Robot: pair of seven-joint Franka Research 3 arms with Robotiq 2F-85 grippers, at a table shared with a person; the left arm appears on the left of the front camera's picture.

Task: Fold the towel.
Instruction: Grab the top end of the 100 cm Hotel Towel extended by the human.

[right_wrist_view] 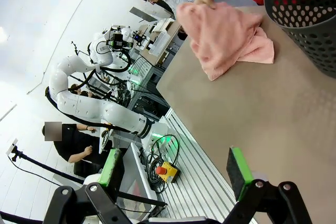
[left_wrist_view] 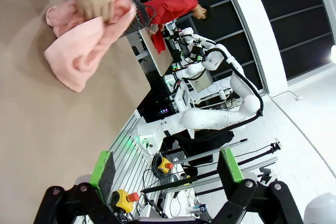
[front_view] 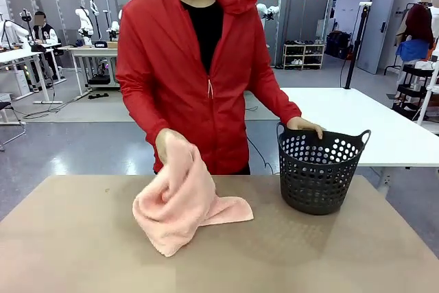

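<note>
Towel (front_view: 184,204) location: bunched in a loose heap on the table (front_view: 322,259), left of centre in the front view, near the dark basket (front_view: 319,173) but apart from it. One end is raised and gripped by the person's hand (front_view: 167,143). The other end trails flat on the surface toward the basket. The person's other hand (front_view: 306,125) rests on the basket rim.

Claw state: my left gripper (left_wrist_view: 167,170) and my right gripper (right_wrist_view: 174,170) both stand with jaws wide apart, holding nothing, well back from the cloth at my side of the table.

Step in hand, as I judge it: the cloth is not yet spread, so folding cannot begin.

Procedure:
- Wait until the person's hand is off the cloth.
- Locate two neighbouring corners; none can be told apart in the heap.
- Take one corner per gripper, pinching a single layer only.
- Draw the corners apart until the edge is taut.
- Lay the cloth flat, then bring edge to edge.
- Keep both arms clear of the basket.
</note>
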